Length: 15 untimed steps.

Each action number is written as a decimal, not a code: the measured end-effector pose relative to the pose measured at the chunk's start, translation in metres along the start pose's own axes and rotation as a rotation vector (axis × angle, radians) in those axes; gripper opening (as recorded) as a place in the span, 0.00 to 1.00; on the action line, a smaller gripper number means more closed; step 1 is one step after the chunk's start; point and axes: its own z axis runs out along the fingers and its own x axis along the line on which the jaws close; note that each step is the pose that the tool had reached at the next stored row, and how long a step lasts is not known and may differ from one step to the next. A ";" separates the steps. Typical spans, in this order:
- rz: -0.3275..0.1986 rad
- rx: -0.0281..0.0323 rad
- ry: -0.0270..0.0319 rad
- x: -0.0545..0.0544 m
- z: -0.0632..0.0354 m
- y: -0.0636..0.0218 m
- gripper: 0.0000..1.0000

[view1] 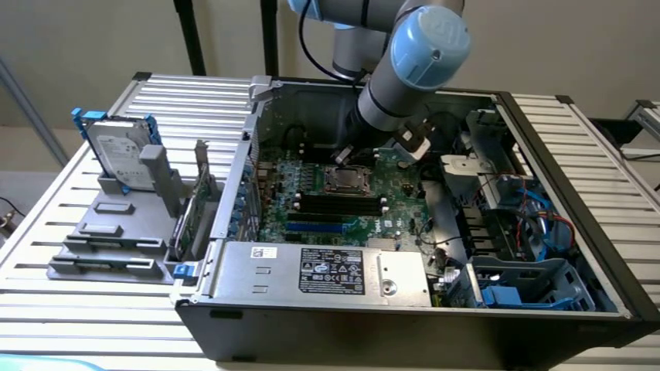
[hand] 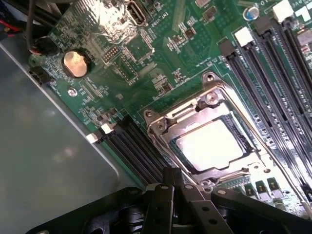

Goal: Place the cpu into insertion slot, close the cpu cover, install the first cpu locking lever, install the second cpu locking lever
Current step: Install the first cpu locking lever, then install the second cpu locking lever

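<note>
The cpu [hand: 209,144] lies silvery face up in the insertion slot [view1: 345,179] on the green board. The cpu cover [hand: 161,124] is folded down flat around it, and the chip shows through its window. A thin metal lever [hand: 258,139] runs along one side of the socket. My gripper [hand: 173,179] is shut with nothing between its fingertips. It hovers just off the socket's edge, close to the cover's corner. In the exterior view the arm reaches down into the open computer case, and the gripper [view1: 348,157] sits at the socket's far side.
Long black memory slots [hand: 273,73] flank the socket on both sides. A coin battery [hand: 75,63] sits on the board. A grey labelled metal box [view1: 320,270] fills the case front, and a blue drive cage [view1: 526,286] stands at the exterior view's right. A hard drive [view1: 119,151] stands outside on the slatted table.
</note>
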 end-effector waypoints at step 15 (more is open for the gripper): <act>0.002 -0.0002 0.0010 -0.001 -0.0004 0.0000 0.11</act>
